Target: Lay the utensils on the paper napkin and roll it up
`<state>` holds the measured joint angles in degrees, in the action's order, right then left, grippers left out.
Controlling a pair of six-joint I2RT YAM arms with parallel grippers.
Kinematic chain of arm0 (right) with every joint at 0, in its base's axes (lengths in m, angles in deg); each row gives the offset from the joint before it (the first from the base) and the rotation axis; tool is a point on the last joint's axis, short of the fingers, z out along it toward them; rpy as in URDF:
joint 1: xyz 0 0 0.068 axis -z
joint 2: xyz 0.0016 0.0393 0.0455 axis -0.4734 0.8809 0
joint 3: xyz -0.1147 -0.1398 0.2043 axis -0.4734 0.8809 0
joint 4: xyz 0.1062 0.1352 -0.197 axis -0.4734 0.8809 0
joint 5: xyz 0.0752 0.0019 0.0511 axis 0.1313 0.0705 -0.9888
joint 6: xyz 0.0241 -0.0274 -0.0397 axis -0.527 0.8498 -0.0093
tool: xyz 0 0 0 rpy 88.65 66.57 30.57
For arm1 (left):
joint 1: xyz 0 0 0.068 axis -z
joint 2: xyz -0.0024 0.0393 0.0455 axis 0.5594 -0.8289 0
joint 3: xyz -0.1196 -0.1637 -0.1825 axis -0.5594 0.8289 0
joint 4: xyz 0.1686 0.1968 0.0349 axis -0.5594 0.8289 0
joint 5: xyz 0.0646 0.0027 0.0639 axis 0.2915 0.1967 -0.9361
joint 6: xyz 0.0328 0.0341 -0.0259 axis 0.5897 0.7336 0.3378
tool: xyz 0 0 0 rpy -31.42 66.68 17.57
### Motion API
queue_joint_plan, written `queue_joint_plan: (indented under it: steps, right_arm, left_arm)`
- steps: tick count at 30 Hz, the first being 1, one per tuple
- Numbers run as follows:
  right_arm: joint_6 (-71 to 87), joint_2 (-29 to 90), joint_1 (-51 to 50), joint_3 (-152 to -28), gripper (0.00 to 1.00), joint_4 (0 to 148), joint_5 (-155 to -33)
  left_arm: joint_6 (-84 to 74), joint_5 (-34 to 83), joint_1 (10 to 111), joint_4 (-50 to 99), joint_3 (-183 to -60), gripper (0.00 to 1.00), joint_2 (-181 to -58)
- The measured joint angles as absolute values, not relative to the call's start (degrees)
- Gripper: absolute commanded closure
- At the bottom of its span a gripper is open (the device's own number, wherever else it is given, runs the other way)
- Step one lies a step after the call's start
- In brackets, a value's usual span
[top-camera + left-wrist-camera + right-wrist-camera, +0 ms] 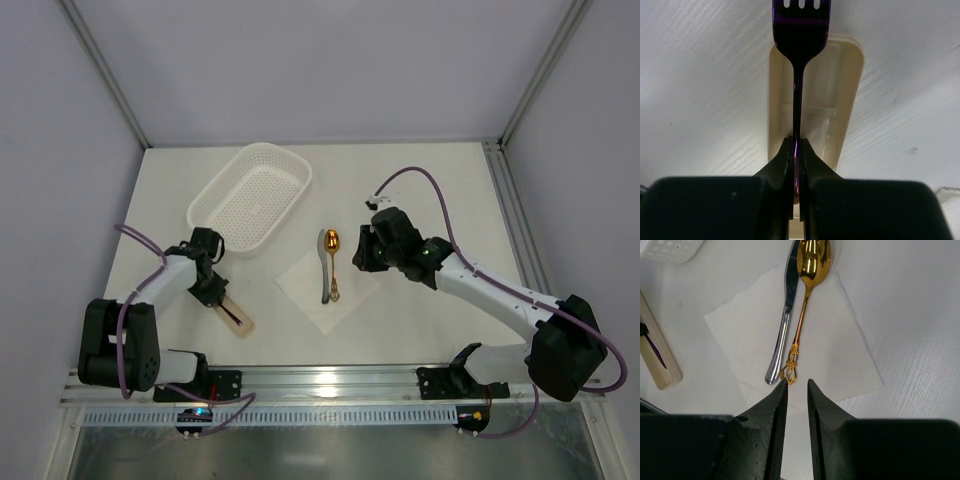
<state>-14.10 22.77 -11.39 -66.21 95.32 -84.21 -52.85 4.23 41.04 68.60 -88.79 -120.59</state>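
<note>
Left tool [797, 147] pinched on the fork [800, 35] by its thin handle above the slab [840, 75], prongs pointing straight away, napkin [305, 288] off to its right on the desk [430, 180] with grey knife [785, 315] and gold spoon [812, 260] side by side, right tool [795, 385] nearer, narrow gap, holding nothing.

No text, label, brand mark, number or sign can be read in any of the three views.
</note>
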Motion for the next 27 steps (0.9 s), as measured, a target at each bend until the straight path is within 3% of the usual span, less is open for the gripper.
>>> queue_joint_plan:
  steps: [16, 21, 27]
  right_arm:
    - [-13.91, 22.92, -9.20, -66.21, 0.75, 95.14, -85.76]
    - [-13.91, 23.93, -5.42, -66.21, 0.75, 95.06, -87.53]
    - [-13.75, 23.91, -1.35, -65.95, 0.75, 95.14, -88.67]
  left_arm:
    - [-45.48, 0.73, 42.92, 75.13, -100.11, 1.00, -108.96]
    - [-43.67, 2.28, 55.31, 74.41, -108.76, 1.00, -113.34]
    - [-42.12, 7.55, 70.40, 67.35, -118.90, 1.00, -129.20]
